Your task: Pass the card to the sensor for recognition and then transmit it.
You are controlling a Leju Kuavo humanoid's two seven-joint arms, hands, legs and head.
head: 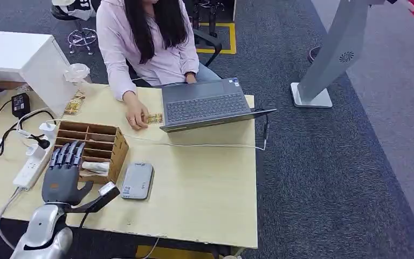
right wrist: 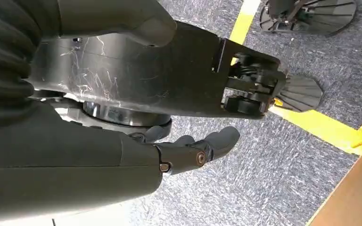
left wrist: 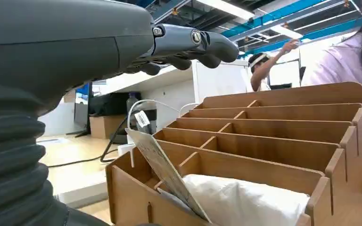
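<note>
One card (left wrist: 162, 172) leans tilted in the nearest compartment of the wooden organizer (head: 108, 145), resting against a white bag (left wrist: 238, 200) in the same row; in the head view it lies just below the left hand (head: 63, 171), which hovers over that end of the box, palm down, fingers spread, holding nothing. The right hand (right wrist: 193, 150) hangs beside the robot's body above grey carpet, fingers loosely extended around nothing. Just beside the left hand, on the thumb side, sits the grey sensor (head: 137, 181), flat on the table (head: 205, 199). The likely trouble, as I judge it, is the pinch: the card is thin and tilted, so fingers coming straight down could push it flat into the compartment or catch the bag instead, and the dividers leave little room for the thumb. A loose grip could also let the card slip on the short carry to the sensor. Farther out, a person's hand (head: 136, 116) rests near a laptop (head: 207, 102), well beyond the organizer, and a white power strip (head: 32, 164) with cables lies on the hand's outer side, close enough to snag.
</note>
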